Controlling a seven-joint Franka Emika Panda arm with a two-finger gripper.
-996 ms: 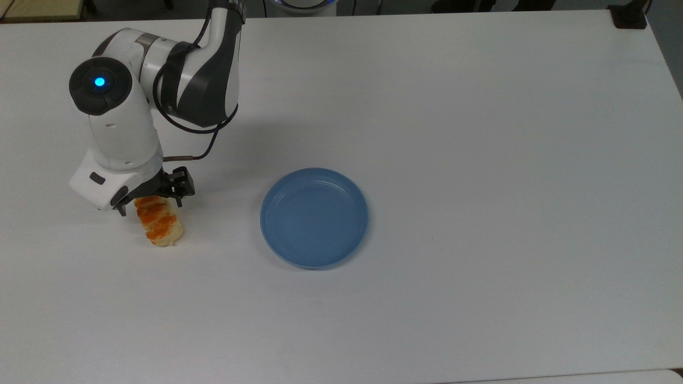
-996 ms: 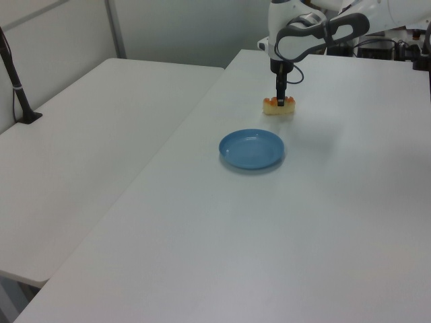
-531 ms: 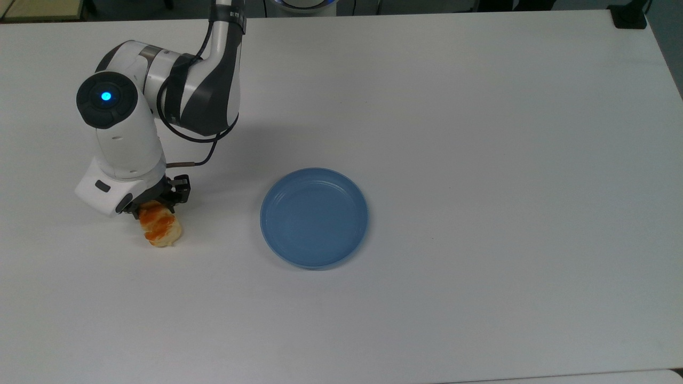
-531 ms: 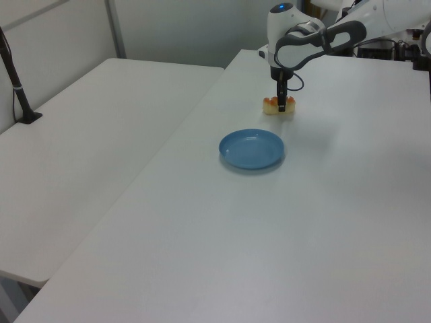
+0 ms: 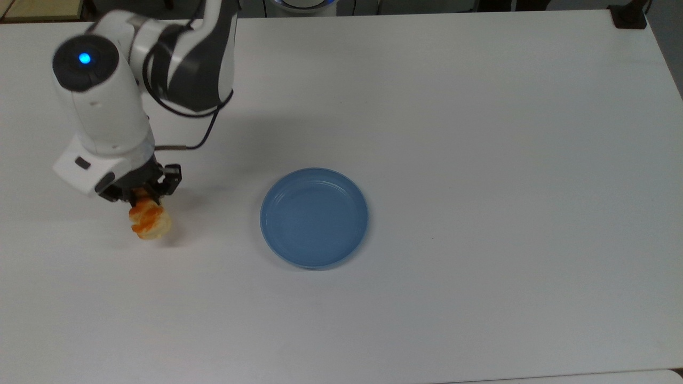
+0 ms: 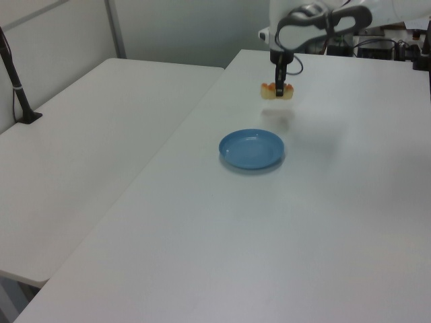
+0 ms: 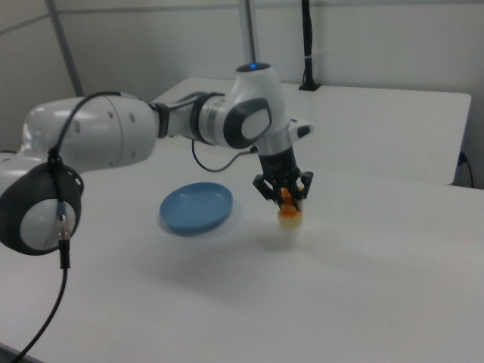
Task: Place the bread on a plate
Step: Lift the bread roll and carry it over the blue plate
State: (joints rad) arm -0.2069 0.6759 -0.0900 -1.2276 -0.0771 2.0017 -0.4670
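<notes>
1. The claw [image 5: 140, 193] is clenched on the bread [image 5: 149, 223], its 2 dark fingers pinching the bun near its middle, and the bread hangs clear of the white counter [image 5: 480, 133].
2. In the left view the bread [image 6: 277, 92] floats above a faint shadow on the counter [image 6: 269, 256], with a gap between them; the claw [image 6: 279, 85] comes down onto it from above.
3. In the right view the claw [image 7: 283, 189] points down with the bread [image 7: 288, 212] below it, its orange glaze uppermost and its pale end lowest.
4. The blue plate [image 5: 314, 217] lies flat on the counter, well apart from the bread, near the top view's middle. Nothing lies in it, and nothing stands between it and the bread.
5. The top view gives no gap between bread and counter; the left view and the right view do.
6. In the top view the white wrist housing covers the upper part of the claw and one end of the bread.
7. In the right view the plate [image 7: 196, 208] sits to the right view's left of the bread, partly blurred at its near rim.
8. A dark clamp base [image 5: 628, 15] sits at the top view's far right corner, cut off by the edge.
9. A second white table [image 6: 94, 148] stands beside the counter on the left view's left, with a black pole [image 6: 16, 84] at its edge.
</notes>
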